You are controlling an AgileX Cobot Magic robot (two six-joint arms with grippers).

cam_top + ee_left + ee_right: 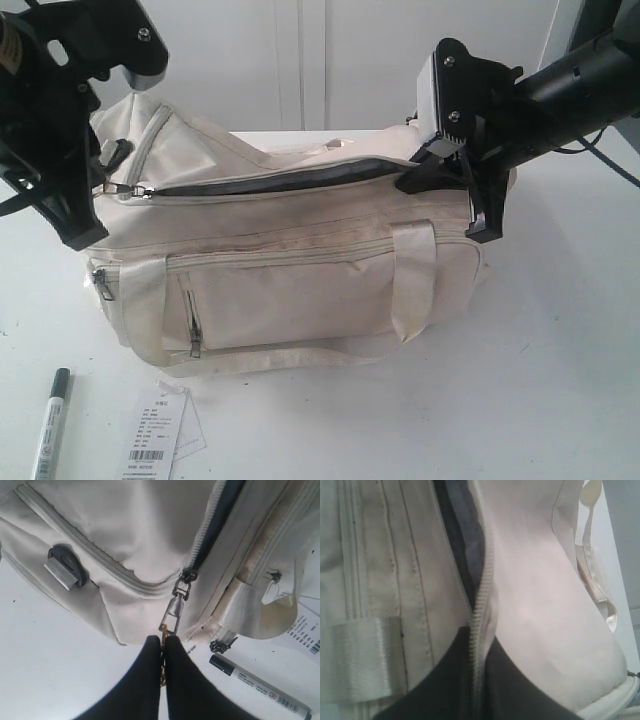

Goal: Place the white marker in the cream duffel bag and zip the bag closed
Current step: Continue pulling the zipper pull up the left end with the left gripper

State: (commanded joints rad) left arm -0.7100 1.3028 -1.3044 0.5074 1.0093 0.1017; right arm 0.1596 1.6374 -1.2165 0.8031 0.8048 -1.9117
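Observation:
The cream duffel bag (300, 260) lies on the white table, its top zipper open along a dark slit of lining (300, 178). My left gripper (95, 195) is at the bag's left end. In the left wrist view it (163, 647) is shut on the metal zipper pull (173, 612). At the bag's right end, my right gripper (412, 183) is shut on the zipper edge (481, 595) of the opening, its black fingers (445, 680) either side of the teeth. The white marker (50, 425) with its black cap lies on the table in front of the bag's left corner, held by nothing; it (260, 685) also shows beside the left gripper.
A white paper tag with a barcode (155, 440) lies next to the marker. Strap handles (415, 280) hang over the bag's front, which has a zipped front pocket (290, 300). A dark buckle (65, 567) sits on the bag's left end. A white wall stands behind.

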